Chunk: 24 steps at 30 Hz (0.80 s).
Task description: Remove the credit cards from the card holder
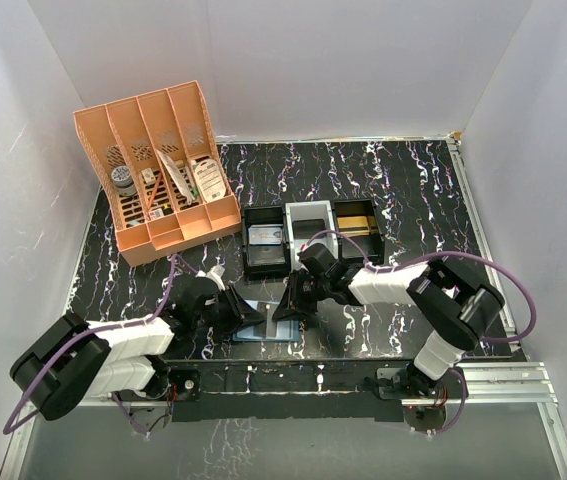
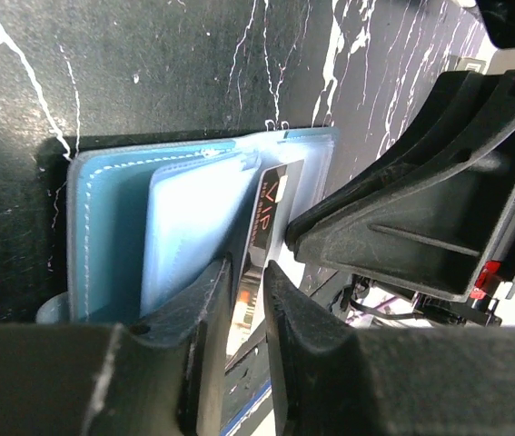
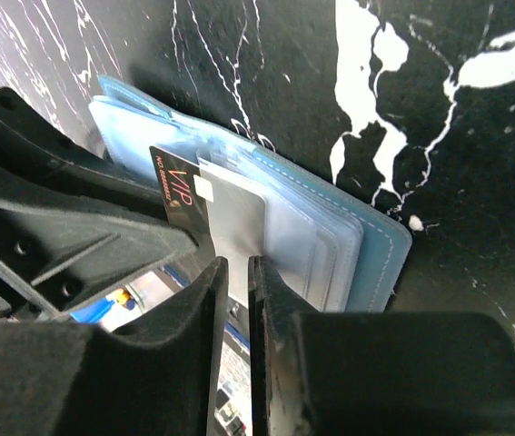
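Note:
The card holder (image 1: 263, 328) lies open on the black marbled table between my two grippers. It is teal-blue outside (image 2: 103, 218) with light-blue pockets (image 3: 375, 245). A black credit card (image 2: 271, 213) marked VIP sticks out of a pocket; it also shows in the right wrist view (image 3: 177, 186). My left gripper (image 2: 248, 272) is slightly open around that black card's edge. A grey card (image 3: 239, 222) sticks out beside it, and my right gripper (image 3: 237, 263) is closed on it. In the top view the left gripper (image 1: 240, 312) and right gripper (image 1: 291, 303) face each other over the holder.
An orange file organiser (image 1: 158, 170) with small items stands at the back left. A black tray (image 1: 263, 240), a white tray (image 1: 308, 228) and another black tray (image 1: 356, 225) sit just behind the grippers. A metal rail (image 1: 483, 375) runs along the near edge.

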Each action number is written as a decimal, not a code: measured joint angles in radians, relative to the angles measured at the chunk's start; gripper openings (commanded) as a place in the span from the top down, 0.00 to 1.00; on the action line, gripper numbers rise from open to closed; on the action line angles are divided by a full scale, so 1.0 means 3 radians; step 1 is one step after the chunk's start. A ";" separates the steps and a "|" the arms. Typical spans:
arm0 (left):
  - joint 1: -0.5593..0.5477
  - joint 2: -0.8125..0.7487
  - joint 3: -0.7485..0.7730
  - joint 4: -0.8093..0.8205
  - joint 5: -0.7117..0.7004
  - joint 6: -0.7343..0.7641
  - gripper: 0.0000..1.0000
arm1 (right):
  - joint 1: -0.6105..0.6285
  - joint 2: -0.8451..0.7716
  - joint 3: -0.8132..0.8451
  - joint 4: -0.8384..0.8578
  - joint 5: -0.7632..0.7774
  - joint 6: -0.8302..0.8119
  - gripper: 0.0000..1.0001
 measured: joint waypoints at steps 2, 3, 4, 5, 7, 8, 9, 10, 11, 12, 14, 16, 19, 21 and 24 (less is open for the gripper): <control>0.0000 0.0008 0.0000 0.0006 0.0020 0.0008 0.75 | 0.0011 0.0024 -0.0006 0.0061 -0.0004 0.0058 0.86; 0.0000 0.0013 0.0000 0.0009 0.0031 0.0017 0.74 | 0.0014 0.0017 -0.0025 0.0090 0.0015 0.0078 0.86; 0.0000 0.0023 0.0000 0.0019 0.0043 0.0022 0.73 | 0.0014 0.0005 -0.0048 0.0108 0.0033 0.0102 0.86; 0.0000 0.0039 0.0001 0.0034 0.0060 0.0034 0.73 | 0.0014 -0.0010 -0.0064 0.0111 0.0051 0.0125 0.86; 0.0000 0.0089 0.0020 0.0057 0.0106 0.0072 0.73 | 0.0014 -0.0025 -0.0065 0.0099 0.0094 0.0141 0.87; 0.0000 0.0128 0.0046 0.0062 0.0139 0.0103 0.73 | 0.0014 -0.0027 -0.0065 0.0099 0.0102 0.0145 0.87; 0.0000 0.0181 0.0084 0.0067 0.0178 0.0136 0.75 | 0.0014 -0.0027 -0.0065 0.0098 0.0104 0.0145 0.87; 0.0000 0.0228 0.0116 0.0066 0.0212 0.0168 0.77 | 0.0014 -0.0027 -0.0065 0.0098 0.0107 0.0145 0.87; 0.0000 0.0258 0.0136 0.0067 0.0235 0.0189 0.80 | 0.0014 -0.0027 -0.0065 0.0097 0.0108 0.0146 0.87; 0.0000 0.0294 0.0158 0.0070 0.0266 0.0221 0.82 | 0.0014 -0.0027 -0.0065 0.0097 0.0108 0.0146 0.87; 0.0003 0.0329 0.0168 0.0071 0.0301 0.0247 0.93 | 0.0014 -0.0027 -0.0066 0.0095 0.0113 0.0148 0.87; 0.0010 0.0346 0.0174 0.0066 0.0338 0.0273 0.99 | 0.0014 -0.0031 -0.0066 0.0094 0.0130 0.0148 0.87; 0.0022 0.0343 0.0235 0.0047 0.0393 0.0295 1.00 | 0.0014 -0.0039 -0.0067 0.0085 0.0160 0.0148 0.87; 0.0022 0.0322 0.0259 0.0011 0.0395 0.0312 1.00 | 0.0014 -0.0056 -0.0067 0.0072 0.0193 0.0146 0.87; 0.0022 0.0231 0.0262 -0.0100 0.0379 0.0346 1.00 | 0.0015 -0.0062 -0.0067 0.0067 0.0223 0.0146 0.87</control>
